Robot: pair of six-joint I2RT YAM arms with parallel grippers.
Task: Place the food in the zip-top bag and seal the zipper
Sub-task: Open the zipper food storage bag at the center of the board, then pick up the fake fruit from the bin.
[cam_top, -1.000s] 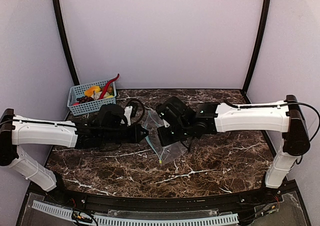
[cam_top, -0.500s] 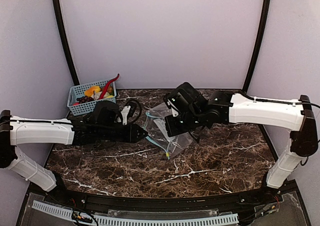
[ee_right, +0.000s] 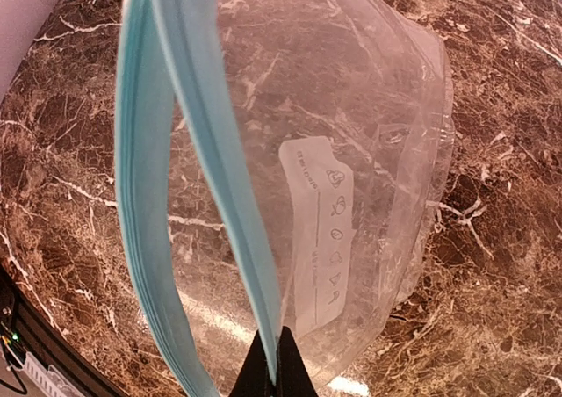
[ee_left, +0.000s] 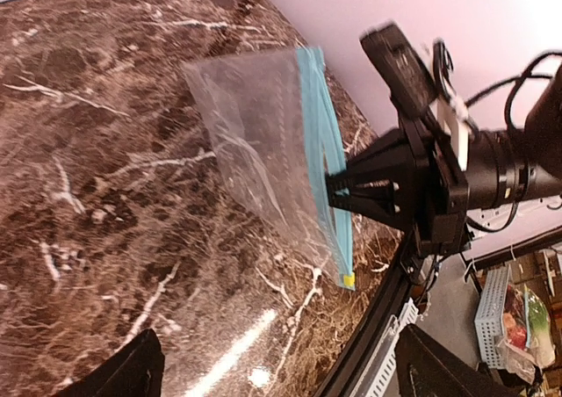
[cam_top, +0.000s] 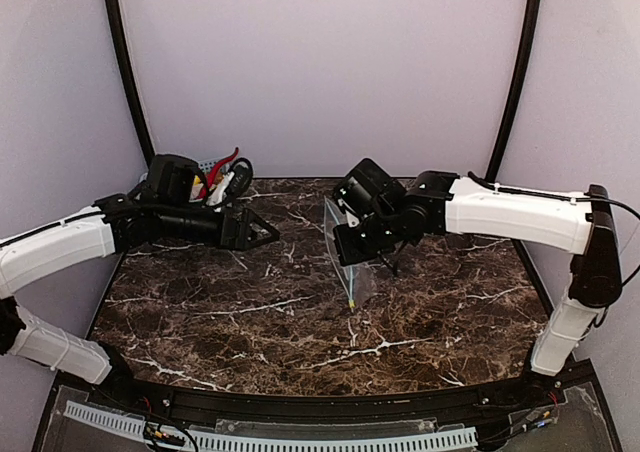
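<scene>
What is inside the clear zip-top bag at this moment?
Nothing shows inside the zip-top bag; only the marble table shows through it. The small part behind the right pincer is covered.

Left of the zip-top bag [cam_top: 358, 280], open marble table [cam_top: 250, 322] runs as far as the left gripper [cam_top: 263, 235]. Its jaws are spread wide, well apart from the bag, so that side offers a clear path. The bag stands on edge with its zipper [ee_right: 145, 195] lips parted into a narrow slot. The right gripper [ee_right: 270, 351] pinches one lip, blocking part of that slot. The right arm [cam_top: 500, 212] fills the space right of the bag. In front of the bag, the marble lies open to the near edge.
</scene>
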